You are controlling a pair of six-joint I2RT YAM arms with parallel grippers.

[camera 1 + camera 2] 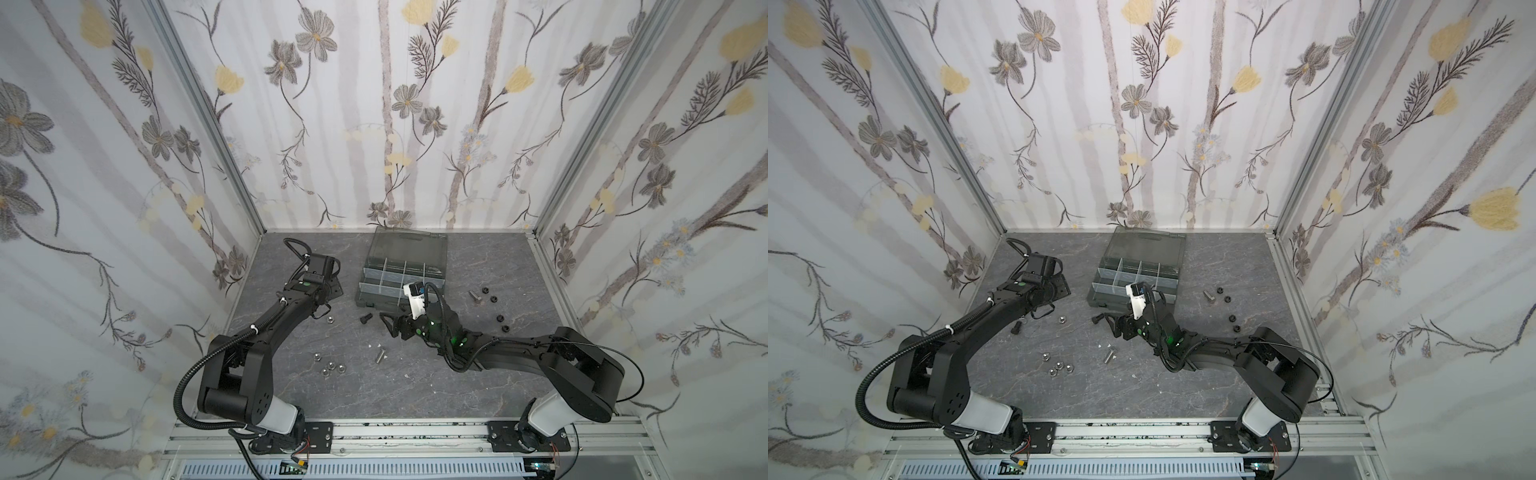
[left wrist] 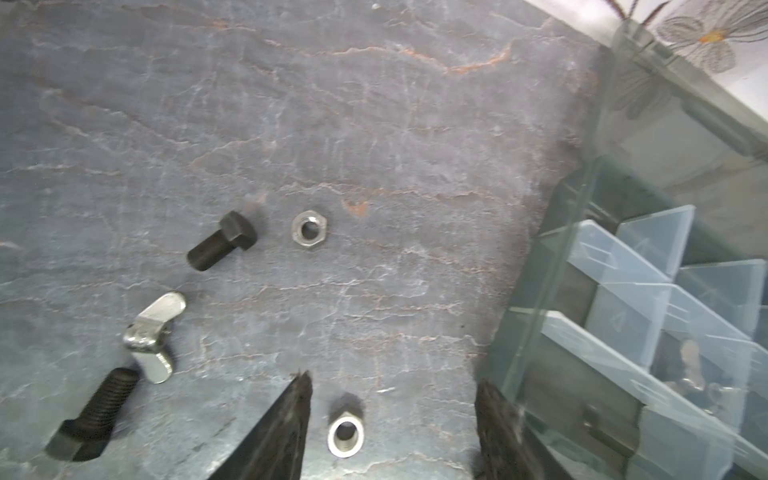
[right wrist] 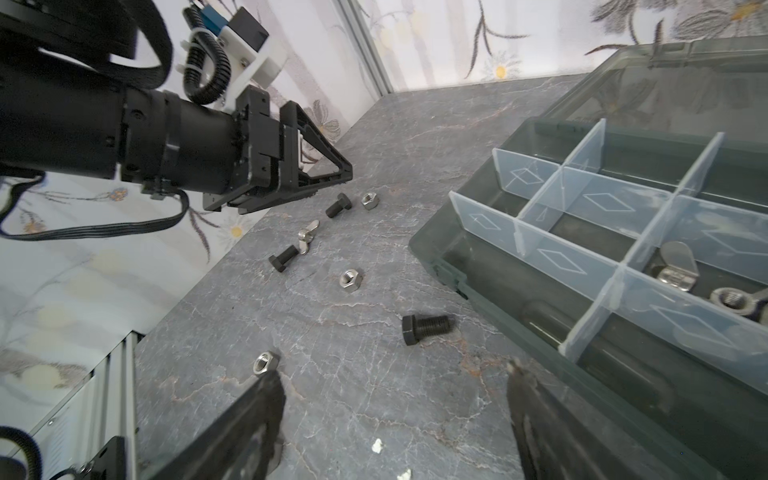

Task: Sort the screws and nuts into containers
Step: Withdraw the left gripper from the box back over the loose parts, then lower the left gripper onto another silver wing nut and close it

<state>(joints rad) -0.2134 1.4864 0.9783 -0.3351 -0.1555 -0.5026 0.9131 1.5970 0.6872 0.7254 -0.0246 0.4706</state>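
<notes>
Now the left gripper [image 2: 394, 380] hovers, fingers released, lining up a silver nut [image 2: 345, 434] on the table [image 2: 374, 124]. The right gripper [image 3: 391, 370], spread and empty, eyes the black bolt [image 1: 365, 319] (centre frame, just below the organizer case [image 1: 362, 286], where wing nuts [image 3: 675, 266] already sit).

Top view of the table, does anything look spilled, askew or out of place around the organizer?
On the grey marbled table, tiny white flecks lie beside a silver hex bolt; they look like chipped debris, not hardware. The dark grey-green organizer case sits slightly skewed to the back wall. Nothing else stands out.
</notes>
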